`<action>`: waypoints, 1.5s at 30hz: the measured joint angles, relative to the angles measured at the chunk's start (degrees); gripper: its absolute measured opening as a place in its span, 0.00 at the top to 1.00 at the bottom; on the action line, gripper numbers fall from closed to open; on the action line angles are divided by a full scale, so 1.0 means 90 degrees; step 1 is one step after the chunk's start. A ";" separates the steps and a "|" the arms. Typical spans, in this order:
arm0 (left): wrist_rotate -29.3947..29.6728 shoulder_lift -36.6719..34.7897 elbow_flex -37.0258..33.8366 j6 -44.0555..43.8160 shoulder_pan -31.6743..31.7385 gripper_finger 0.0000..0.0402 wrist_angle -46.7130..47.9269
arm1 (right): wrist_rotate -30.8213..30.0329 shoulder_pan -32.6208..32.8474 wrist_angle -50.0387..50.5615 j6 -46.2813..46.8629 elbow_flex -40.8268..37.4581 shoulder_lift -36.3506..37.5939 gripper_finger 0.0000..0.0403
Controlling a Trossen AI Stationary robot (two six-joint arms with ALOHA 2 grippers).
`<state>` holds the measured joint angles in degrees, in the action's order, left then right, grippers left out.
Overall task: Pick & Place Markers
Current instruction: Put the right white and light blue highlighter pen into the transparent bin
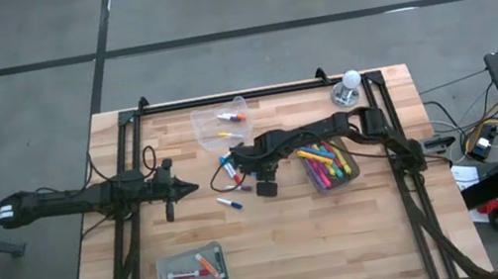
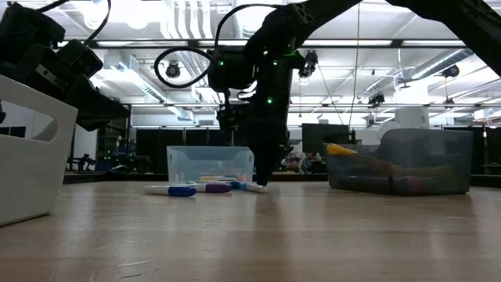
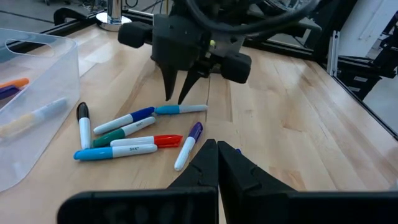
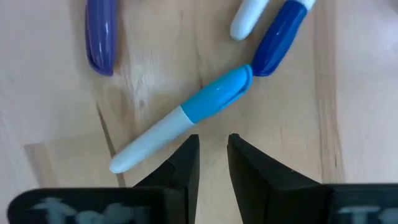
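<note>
Beneath the right gripper's [image 4: 213,155] narrowly parted, empty fingers, a light-blue marker [image 4: 186,116] lies slantwise.

Purple marker [image 4: 101,34] cut off by right wrist view's edge, likewise dark-blue cap [image 4: 279,36]. Grey bin [image 2: 401,160] contents murky in low view (only yellow tip clear). White bin [image 2: 30,153] cropped at edge.

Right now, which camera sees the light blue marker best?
The right wrist view: the light blue marker fills it, just beyond the right gripper. The left wrist view shows it small, the low view a sliver, the high view nothing clear.
</note>
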<state>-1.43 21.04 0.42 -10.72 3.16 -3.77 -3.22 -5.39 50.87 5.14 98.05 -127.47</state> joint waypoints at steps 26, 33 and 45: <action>0.0000 0.0000 0.0001 0.0000 0.0002 1.00 0.0000 | -0.0150 0.0327 -0.0432 0.2487 -0.0040 0.0126 0.81; 0.0000 0.0000 0.0000 0.0000 0.0002 1.00 0.0000 | -0.0214 0.0335 -0.0450 0.2497 -0.0155 -0.0074 0.81; 0.0000 0.0000 0.0000 -0.0001 0.0001 1.00 0.0000 | -0.0818 0.0396 -0.0425 0.1628 -0.0198 -0.0054 0.94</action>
<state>-1.43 21.04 0.42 -10.73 3.17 -3.77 -10.59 -1.83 47.05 19.79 96.27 -127.96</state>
